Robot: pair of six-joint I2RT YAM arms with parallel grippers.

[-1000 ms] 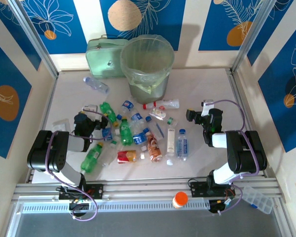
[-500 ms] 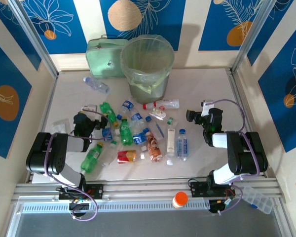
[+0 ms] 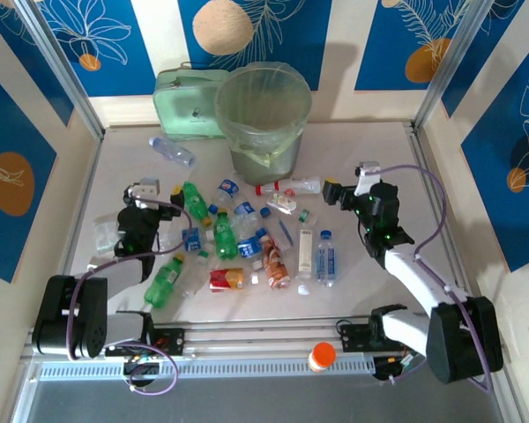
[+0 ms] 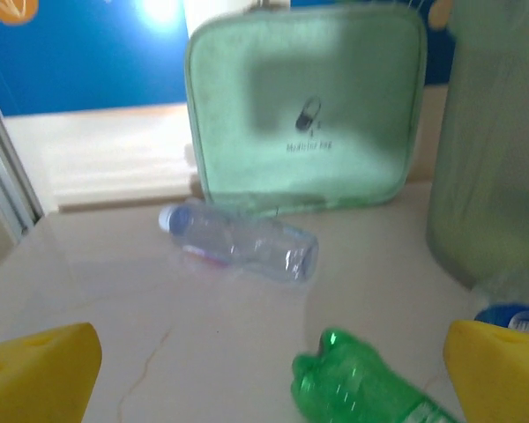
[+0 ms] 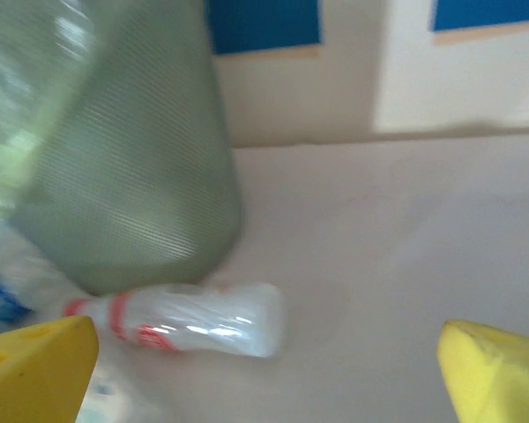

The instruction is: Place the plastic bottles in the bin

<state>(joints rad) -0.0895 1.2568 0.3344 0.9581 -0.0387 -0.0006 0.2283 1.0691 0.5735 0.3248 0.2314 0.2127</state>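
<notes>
Several plastic bottles [image 3: 247, 238], green ones and clear ones with blue, red or white labels, lie scattered across the middle of the table. The bin [image 3: 247, 132] stands behind them with its pale green liner. My left gripper [image 3: 159, 189] is open at the left of the pile. Its yellow fingertips [image 4: 35, 374] frame a green bottle [image 4: 361, 388], with a clear bottle [image 4: 242, 245] lying farther off. My right gripper [image 3: 346, 182] is open at the right. It faces a clear, red-labelled bottle [image 5: 194, 319] lying at the foot of the bin [image 5: 123, 176]. Neither gripper holds anything.
A flat mint-green case [image 3: 185, 101] leans on the back wall left of the bin. An orange-capped jar [image 3: 322, 356] sits on the front rail, and a clear plastic box [image 3: 463, 352] lies at the front right. Metal frame posts stand on both sides.
Both arms have lifted their grippers higher above the table. The left gripper now points at the case, the right one at the bin's foot. No bottle has moved.
</notes>
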